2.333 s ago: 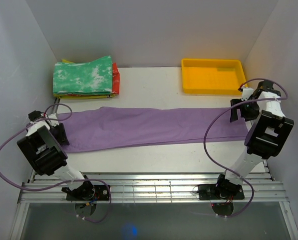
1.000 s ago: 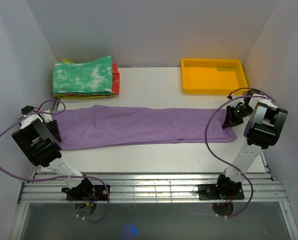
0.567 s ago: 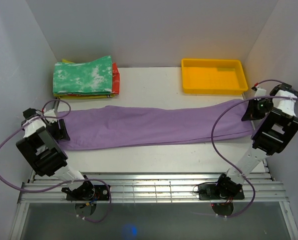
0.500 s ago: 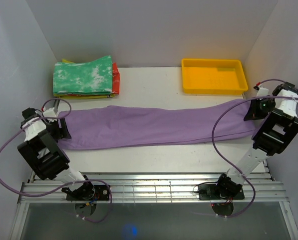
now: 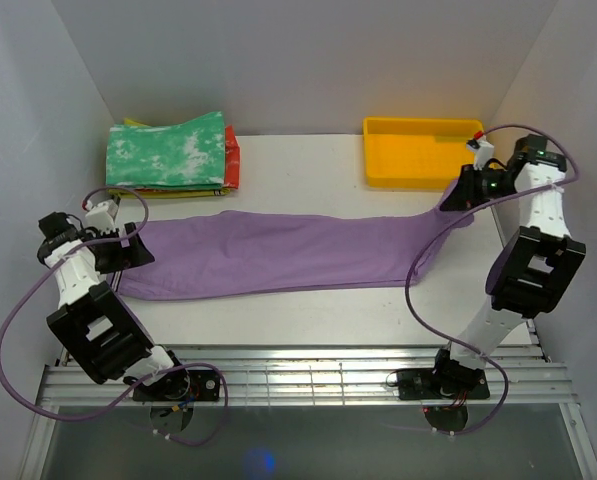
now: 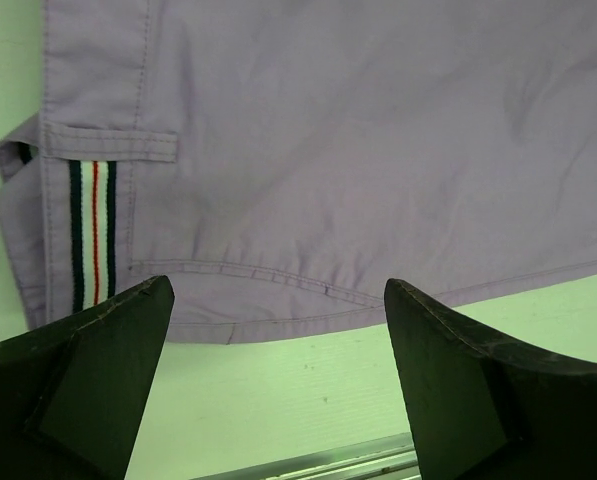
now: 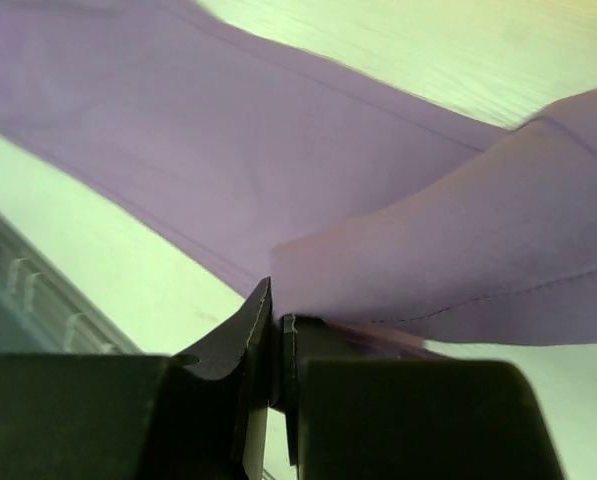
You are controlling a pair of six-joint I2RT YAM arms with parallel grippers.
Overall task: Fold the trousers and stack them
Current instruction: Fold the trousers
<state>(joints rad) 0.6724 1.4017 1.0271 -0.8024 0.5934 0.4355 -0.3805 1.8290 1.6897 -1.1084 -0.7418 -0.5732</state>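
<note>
We are looking at the trousers lying lengthwise across the middle of the worktop, with the waistband end at our left and the leg ends at our right. Our left hand is hovering over the waistband end, its fingers standing wide apart with nothing between them. Below it, the striped waistband and the near edge of the cloth are lying flat on the worktop. Our right hand is clamping the leg end between closed fingers and holding it lifted off the worktop, just in front of the yellow tray. From there the cloth is sloping down to the flat part. The green-and-white folded garment is sitting on top of a stack at the far left, apart from the trousers.
</note>
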